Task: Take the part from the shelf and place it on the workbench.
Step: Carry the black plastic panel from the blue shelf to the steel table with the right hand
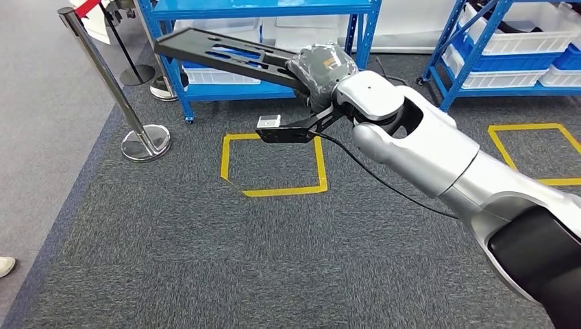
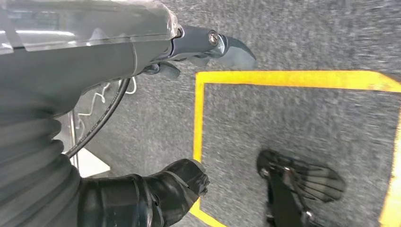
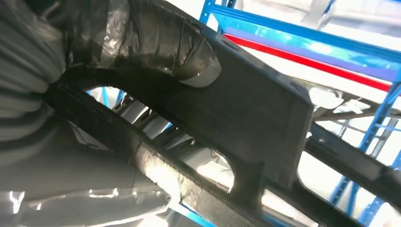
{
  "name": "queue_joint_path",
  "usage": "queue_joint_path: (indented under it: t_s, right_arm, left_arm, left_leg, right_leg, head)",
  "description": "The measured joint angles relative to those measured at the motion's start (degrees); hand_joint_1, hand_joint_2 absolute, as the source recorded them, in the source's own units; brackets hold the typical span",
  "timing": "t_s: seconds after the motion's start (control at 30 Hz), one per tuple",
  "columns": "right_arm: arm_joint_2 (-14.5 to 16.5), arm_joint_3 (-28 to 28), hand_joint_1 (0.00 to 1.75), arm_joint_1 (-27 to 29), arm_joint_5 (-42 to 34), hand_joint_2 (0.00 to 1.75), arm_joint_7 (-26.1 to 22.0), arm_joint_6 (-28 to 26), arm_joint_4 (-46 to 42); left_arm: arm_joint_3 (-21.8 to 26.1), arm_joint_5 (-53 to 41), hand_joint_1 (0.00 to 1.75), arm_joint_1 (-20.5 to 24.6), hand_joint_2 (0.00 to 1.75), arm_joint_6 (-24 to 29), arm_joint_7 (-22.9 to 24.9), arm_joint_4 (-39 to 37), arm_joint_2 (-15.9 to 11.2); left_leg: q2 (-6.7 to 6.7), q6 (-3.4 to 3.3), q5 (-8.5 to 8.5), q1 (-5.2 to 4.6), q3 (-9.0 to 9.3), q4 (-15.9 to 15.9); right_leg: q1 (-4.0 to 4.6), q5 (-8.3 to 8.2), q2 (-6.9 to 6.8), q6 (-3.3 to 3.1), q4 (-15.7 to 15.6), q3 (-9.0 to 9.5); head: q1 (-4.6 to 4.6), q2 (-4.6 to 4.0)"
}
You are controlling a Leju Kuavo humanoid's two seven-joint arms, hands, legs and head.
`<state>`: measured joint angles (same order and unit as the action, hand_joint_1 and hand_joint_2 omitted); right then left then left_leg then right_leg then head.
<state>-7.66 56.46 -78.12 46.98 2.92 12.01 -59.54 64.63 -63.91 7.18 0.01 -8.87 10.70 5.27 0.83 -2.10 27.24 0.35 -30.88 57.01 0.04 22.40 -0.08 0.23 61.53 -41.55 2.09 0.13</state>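
Observation:
The part [image 1: 219,53] is a long flat black panel with slotted cutouts. My right hand [image 1: 322,68] grips it at one end, in the air in front of the blue shelf [image 1: 260,10], and it reaches out toward the upper left. In the right wrist view the panel [image 3: 255,118] crosses the picture, with the taped thumb [image 3: 156,42] pressed on its face. My left hand [image 2: 142,52] hangs over the carpet, its fingers [image 2: 222,45] apart and nothing in it.
A yellow tape square [image 1: 274,164] marks the grey carpet below the part, and another [image 1: 541,147] lies to the right. A chrome stanchion [image 1: 103,75] stands at the left. White bins [image 1: 521,41] fill a second blue shelf at the right. A shoe [image 1: 5,265] shows at the left edge.

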Motion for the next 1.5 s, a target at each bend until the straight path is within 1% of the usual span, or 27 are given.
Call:
queue_joint_path:
  t_s: [0.07, 0.1, 0.13, 0.2, 0.27, 0.3, 0.37, 0.47, 0.5, 0.57, 0.63, 0.67, 0.7, 0.73, 0.83, 0.9, 0.97, 1.03, 1.07, 1.13, 1.17, 1.2, 1.23, 1.3, 1.37, 1.43, 1.5]
  right_arm:
    - [-0.12, 0.0, 1.75, -0.06, 0.16, 1.75, 0.03, 0.04, 0.07]
    - [-0.15, 0.01, 1.75, 0.06, 0.26, 1.75, 0.04, 0.05, 0.11]
    - [-0.18, 0.01, 1.75, 0.2, 0.34, 1.75, 0.04, 0.08, 0.16]
    - [-0.2, 0.02, 1.75, 0.39, 0.45, 1.75, 0.03, 0.13, 0.21]
    - [-0.21, 0.02, 1.75, 0.37, 0.53, 1.75, 0.04, 0.15, 0.21]
    - [-0.21, 0.02, 1.75, 0.29, 0.56, 1.75, 0.05, 0.15, 0.21]
    - [-0.14, 0.02, 1.75, 0.19, 0.6, 1.75, 0.04, 0.15, 0.17]
    - [-0.09, 0.02, 1.75, 0.18, 0.61, 1.75, 0.07, 0.17, 0.19]
    - [-0.08, 0.02, 1.75, 0.17, 0.62, 1.75, 0.09, 0.18, 0.2]
    - [-0.01, 0.02, 1.75, 0.1, 0.67, 1.75, 0.13, 0.2, 0.22]
    - [0.07, 0.02, 1.75, 0.13, 0.7, 1.75, 0.15, 0.25, 0.25]
    - [0.09, 0.03, 1.75, 0.22, 0.71, 1.75, 0.14, 0.27, 0.28]
    - [0.09, 0.04, 1.75, 0.31, 0.71, 1.75, 0.14, 0.3, 0.33]
    - [0.09, 0.05, 1.75, 0.37, 0.71, 1.75, 0.13, 0.31, 0.38]
    - [0.09, 0.06, 1.75, 0.28, 0.74, 1.75, 0.11, 0.32, 0.47]
    - [0.09, 0.06, 1.75, 0.26, 0.77, 1.75, 0.11, 0.32, 0.56]
    - [0.08, 0.06, 1.75, 0.36, 0.78, 1.75, 0.08, 0.32, 0.68]
    - [-0.04, 0.06, 1.75, 0.35, 0.79, 1.75, 0.05, 0.32, 0.79]
    - [-0.14, 0.06, 1.75, 0.33, 0.8, 1.75, 0.05, 0.33, 0.85]
    - [-0.32, 0.06, 1.75, 0.49, 0.82, 1.75, 0.02, 0.34, 0.96]
    - [-0.37, 0.07, 1.75, 0.68, 0.84, 1.75, -0.01, 0.34, 1.03]
    - [-0.39, 0.07, 1.75, 0.87, 0.87, 1.75, -0.03, 0.39, 1.12]
    - [-0.39, 0.08, 1.75, 0.97, 0.9, 1.75, -0.03, 0.5, 1.21]
    - [-0.39, 0.08, 1.75, 0.87, 0.99, 1.75, 0.03, 0.85, 1.4]
    - [-0.38, 0.08, 1.75, 0.6, 1.09, 1.75, 0.1, 1.13, 1.55]
    - [-0.38, 0.08, 1.75, 0.41, 1.24, 1.75, 0.19, 1.36, 1.77]
    - [-0.48, 0.08, 1.75, 0.14, 1.43, 1.75, 0.25, 1.66, 2.09]
  left_arm:
    - [0.02, 0.12, 0.0, 0.04, 1.75, -0.26, -0.03, 0.01, 0.03]
    - [0.04, 0.22, 0.0, 0.06, 1.75, -0.31, -0.03, 0.01, 0.03]
    - [0.05, 0.31, 0.0, 0.07, 1.75, -0.37, -0.05, 0.01, 0.04]
    - [0.07, 0.33, 0.0, 0.07, 1.75, -0.45, -0.12, 0.01, 0.1]
    - [0.08, 0.34, 0.0, 0.07, 1.75, -0.51, -0.21, 0.01, 0.22]
    - [0.08, 0.35, 0.0, 0.05, 1.75, -0.52, -0.26, 0.01, 0.27]
    - [0.1, 0.37, 0.0, 0.07, 1.75, -0.53, -0.33, 0.01, 0.31]
    - [0.11, 0.37, 0.0, 0.12, 1.75, -0.53, -0.39, 0.0, 0.31]
    - [0.11, 0.37, 0.0, 0.08, 1.75, -0.53, -0.39, -0.01, 0.34]
    - [0.13, 0.35, 0.0, 0.0, 1.75, -0.49, -0.38, -0.02, 0.4]
    - [0.14, 0.3, 0.0, 0.03, 1.75, -0.4, -0.37, -0.01, 0.38]
    - [0.14, 0.25, 0.0, 0.05, 1.75, -0.37, -0.37, -0.01, 0.37]
    - [0.14, 0.2, 0.0, 0.07, 1.75, -0.36, -0.39, -0.01, 0.36]
    - [0.14, 0.14, 0.0, 0.07, 1.75, -0.37, -0.43, -0.02, 0.37]
    - [0.14, -0.08, 0.0, 0.09, 1.75, -0.5, -0.62, -0.01, 0.3]
    - [0.14, -0.22, 0.0, 0.1, 1.75, -0.6, -0.67, -0.01, 0.2]
    - [0.14, -0.32, 0.0, 0.13, 1.75, -0.7, -0.68, -0.01, 0.16]
    - [0.14, -0.39, 0.0, 0.16, 1.75, -0.71, -0.69, 0.0, 0.17]
    - [0.14, -0.42, 0.0, 0.15, 1.75, -0.7, -0.79, -0.01, 0.21]
    - [0.15, -0.36, 0.0, 0.14, 1.75, -0.77, -1.01, 0.0, 0.27]
    - [0.17, -0.31, 0.0, 0.15, 1.75, -0.8, -1.02, 0.0, 0.28]
    - [0.22, -0.22, 0.0, 0.16, 1.75, -0.78, -0.9, 0.01, 0.28]
    - [0.31, -0.13, 0.0, 0.15, 1.75, -0.72, -0.74, 0.0, 0.28]
    - [0.51, 0.11, 0.0, 0.1, 1.75, -0.64, -0.6, -0.01, 0.3]
    - [0.7, 0.23, 0.0, 0.08, 1.75, -0.64, -0.59, -0.01, 0.31]
    - [0.91, 0.29, 0.0, 0.11, 1.75, -0.55, -0.63, 0.0, 0.3]
    - [1.05, 0.34, 0.0, 0.04, 1.75, -0.41, -0.68, -0.01, 0.32]
  left_leg:
    - [0.17, -0.33, -1.36, 0.17, -1.19, -0.28]
    - [0.2, -0.29, -1.89, 0.21, -1.91, -0.24]
    - [0.21, -0.16, -2.4, 0.28, -2.69, -0.15]
    - [0.23, 0.13, -3.11, 0.46, -3.88, 0.11]
    - [0.21, 0.5, -3.5, 0.7, -4.75, 0.63]
    - [0.18, 0.77, -3.6, 0.75, -5.21, 0.99]
    - [0.11, 1.48, -3.81, 0.73, -5.8, 1.65]
    - [0.01, 2.69, -4.2, 0.74, -6.17, 1.9]
    - [-0.06, 2.98, -3.68, 0.82, -6.52, 2.5]
    - [-0.2, 3.35, -0.54, 0.96, -8.22, 6.68]
    - [-0.3, 3.67, 3.63, 0.96, -10.95, 14.01]
    - [-0.32, 3.76, 4.77, 0.96, -11.94, 17.0]
    - [-0.33, 3.73, 4.79, 0.95, -12.06, 18.15]
    - [-0.34, 3.58, 3.79, 0.93, -11.12, 17.14]
    - [-0.61, 2.44, -0.55, 0.65, -4.71, 6.19]
    - [-0.83, 1.83, -1.17, 0.27, -2.78, 2.42]
    - [-0.78, 1.43, -1.68, 0.17, -2.64, 1.55]
    - [-0.47, 0.86, -2.49, 0.42, -2.63, 0.36]
    - [-0.32, 0.55, -2.9, 0.59, -2.77, -0.15]
    - [-0.21, 0.22, -3.29, 0.6, -3.41, -0.29]
    - [-0.19, 0.17, -3.45, 0.6, -3.76, -0.19]
    - [-0.18, 0.19, -3.6, 0.63, -4.07, -0.06]
    - [-0.17, 0.24, -3.72, 0.69, -4.38, 0.16]
    - [-0.18, 0.51, -3.78, 0.83, -5.02, 0.92]
    - [-0.24, 1.12, -3.83, 0.81, -5.75, 1.72]
    - [-0.3, 1.94, -4.17, 0.7, -6.2, 2.03]
    - [-0.31, 2.63, -4.24, 0.82, -6.48, 2.22]
  right_leg:
    - [-0.33, 5.43, 0.11, 0.53, 6.19, -1.92]
    - [-0.58, 7.31, 0.1, 0.81, 9.62, -2.7]
    - [-0.86, 8.3, 0.08, 1.11, 12.32, -2.98]
    - [-1.27, 7.46, 0.03, 1.54, 12.81, -1.49]
    - [-1.56, 5.79, -0.07, 1.77, 7.07, 3.17]
    - [-1.58, 5.63, -0.14, 1.76, 3.51, 5.71]
    - [-1.35, 5.6, -0.05, 1.24, -0.99, 8.6]
    - [-1.18, 5.38, 0.15, -0.13, -1.69, 8.42]
    - [-1.23, 5.03, 0.15, -0.65, -1.8, 8.28]
    - [-1.31, 4.41, 0.11, -1.55, -2.09, 7.91]
    - [-1.03, 4.05, 0.15, -1.97, -2.05, 7.39]
    - [-0.88, 3.91, 0.19, -2.04, -2.0, 7.17]
    - [-0.75, 3.82, 0.23, -2.04, -1.93, 7.02]
    - [-0.63, 3.76, 0.26, -2.02, -1.84, 6.92]
    - [-0.33, 3.64, 0.27, -1.83, -1.52, 6.76]
    - [-0.37, 3.29, 0.25, -1.27, -1.55, 6.49]
    - [-0.45, 2.89, 0.29, -0.48, -1.84, 6.33]
    - [-0.43, 4.23, 0.29, 0.11, -0.92, 5.87]
    - [-0.42, 5.96, 0.28, 0.33, 1.11, 5.08]
    - [-0.65, 10.01, 0.23, 0.69, 7.78, 2.6]
    - [-0.79, 11.2, 0.2, 0.89, 10.91, 1.52]
    - [-0.95, 11.37, 0.18, 1.07, 12.46, 1.16]
    - [-1.14, 10.53, 0.14, 1.23, 11.95, 1.8]
    - [-1.5, 7.57, 0.0, 1.45, 5.68, 5.56]
    - [-1.34, 6.03, -0.01, 1.26, 0.09, 8.62]
    - [-0.97, 6.0, 0.12, 0.69, -0.98, 8.88]
    - [-1.06, 5.61, 0.14, -0.21, -1.38, 8.57]
  head:
    - [-0.04, 0.0]
    - [-0.03, 0.0]
    - [-0.04, 0.0]
    - [-0.03, 0.01]
    - [-0.04, 0.01]
    - [-0.04, 0.01]
    - [-0.03, 0.01]
    - [-0.04, 0.02]
    - [0.01, 0.02]
    - [0.03, 0.02]
    - [0.05, 0.01]
    - [0.05, 0.01]
    - [0.05, 0.01]
    - [0.05, 0.01]
    - [0.03, 0.01]
    - [0.02, 0.02]
    - [0.03, 0.01]
    - [0.0, 0.01]
    - [-0.02, 0.01]
    - [-0.02, 0.01]
    - [-0.02, 0.01]
    - [-0.02, 0.01]
    - [-0.02, 0.01]
    - [-0.02, 0.02]
    - [-0.02, 0.01]
    - [0.01, 0.01]
    - [0.01, 0.01]
